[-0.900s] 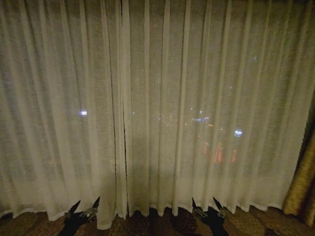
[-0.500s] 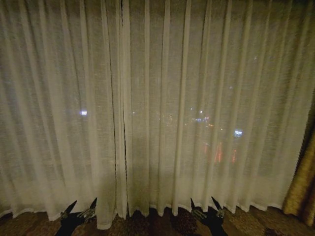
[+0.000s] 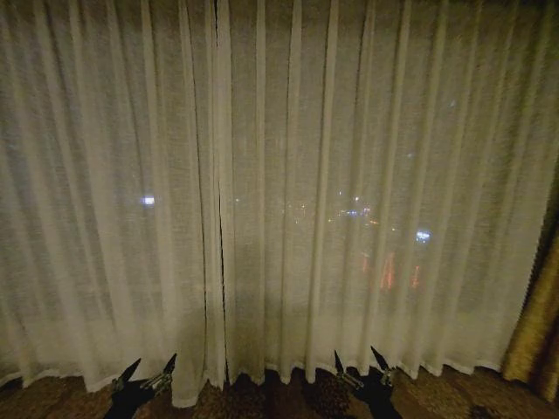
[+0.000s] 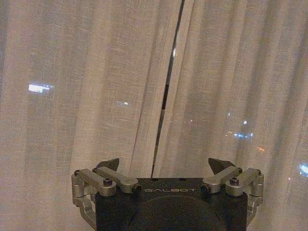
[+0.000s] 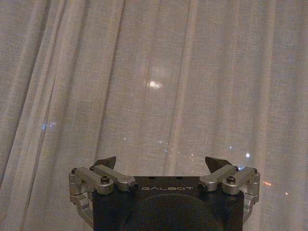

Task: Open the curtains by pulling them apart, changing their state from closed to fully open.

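Head view: we see the sheer curtains (image 3: 288, 201) closed, their vertical meeting seam (image 3: 220, 262) just up and inward of the left gripper (image 3: 148, 371), the nearer one; the right gripper (image 3: 358, 364) sits well aside. Both hang low with fingers spread, holding nothing.

Left wrist view: the seam (image 4: 166, 96) runs upright ahead, between the parted jaws.

Right wrist view: we face unbroken pleats (image 5: 159, 86).

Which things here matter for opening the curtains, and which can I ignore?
For the job:
left sheer panel
right sheer panel
left gripper, jaws open
right gripper, jaws open

Ignore:
golden-brown drape
patterned carpet
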